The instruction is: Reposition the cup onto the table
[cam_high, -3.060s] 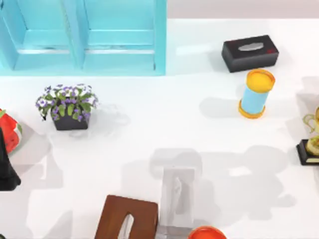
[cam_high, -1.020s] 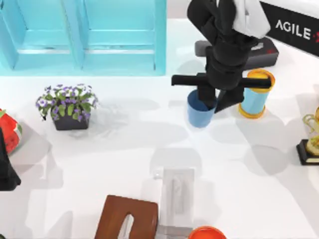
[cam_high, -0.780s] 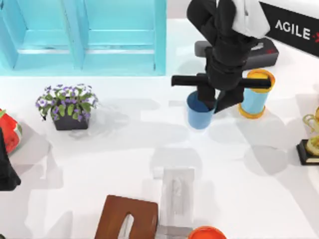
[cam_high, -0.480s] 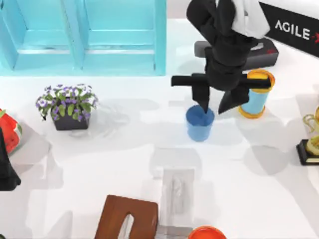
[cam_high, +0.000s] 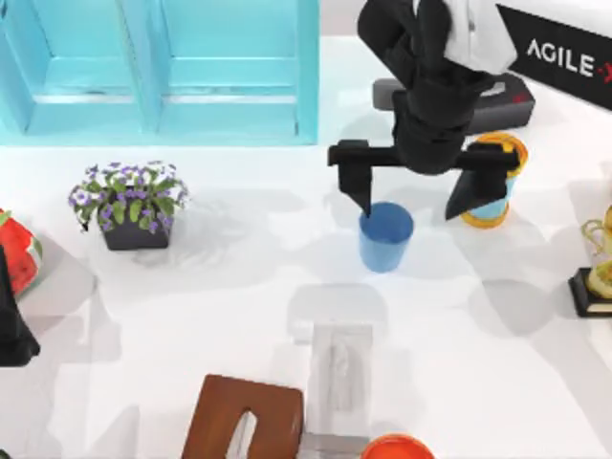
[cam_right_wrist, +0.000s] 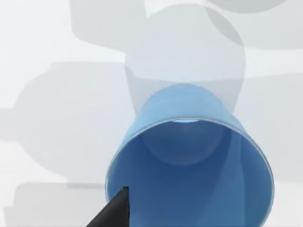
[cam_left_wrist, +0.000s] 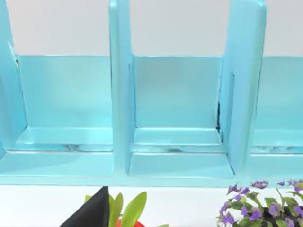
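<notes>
The blue cup [cam_high: 385, 237] stands upright on the white table [cam_high: 239, 287], just right of centre. Directly over its far rim hangs my right gripper [cam_high: 418, 191], open wide, one finger at the cup's left rim and the other well off to the right; neither finger grips the cup. In the right wrist view the cup [cam_right_wrist: 189, 161] is seen from above, its inside bare, with one dark fingertip [cam_right_wrist: 116, 210] beside its rim. My left arm [cam_high: 11, 325] is parked at the table's left edge.
A turquoise cabinet [cam_high: 163, 67] stands at the back left and a flower pot [cam_high: 131, 206] in front of it. Close to the right finger is a light-blue cylinder [cam_high: 488, 182]. Also here: a black tissue box [cam_high: 507, 96], a white box [cam_high: 339, 382], a brown box [cam_high: 244, 421].
The right arm brought the cup in and set it down on the table. Its fingers then spread wide apart and let the cup go. The left arm stayed still.
</notes>
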`<act>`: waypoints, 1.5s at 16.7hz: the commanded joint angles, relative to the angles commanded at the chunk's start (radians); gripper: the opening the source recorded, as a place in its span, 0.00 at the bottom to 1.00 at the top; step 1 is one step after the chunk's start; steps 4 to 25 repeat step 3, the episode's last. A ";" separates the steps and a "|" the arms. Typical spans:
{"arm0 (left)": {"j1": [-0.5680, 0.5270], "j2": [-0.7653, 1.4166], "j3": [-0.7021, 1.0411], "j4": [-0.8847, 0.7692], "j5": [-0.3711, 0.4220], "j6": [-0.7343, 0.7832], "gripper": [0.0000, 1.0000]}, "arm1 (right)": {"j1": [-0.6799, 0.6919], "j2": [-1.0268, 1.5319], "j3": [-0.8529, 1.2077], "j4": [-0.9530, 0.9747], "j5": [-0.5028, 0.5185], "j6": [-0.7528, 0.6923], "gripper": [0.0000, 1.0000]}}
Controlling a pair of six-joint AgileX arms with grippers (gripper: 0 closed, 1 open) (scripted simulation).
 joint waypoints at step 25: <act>0.000 0.000 0.000 0.000 0.000 0.000 1.00 | 0.000 0.000 0.000 0.000 0.000 0.000 1.00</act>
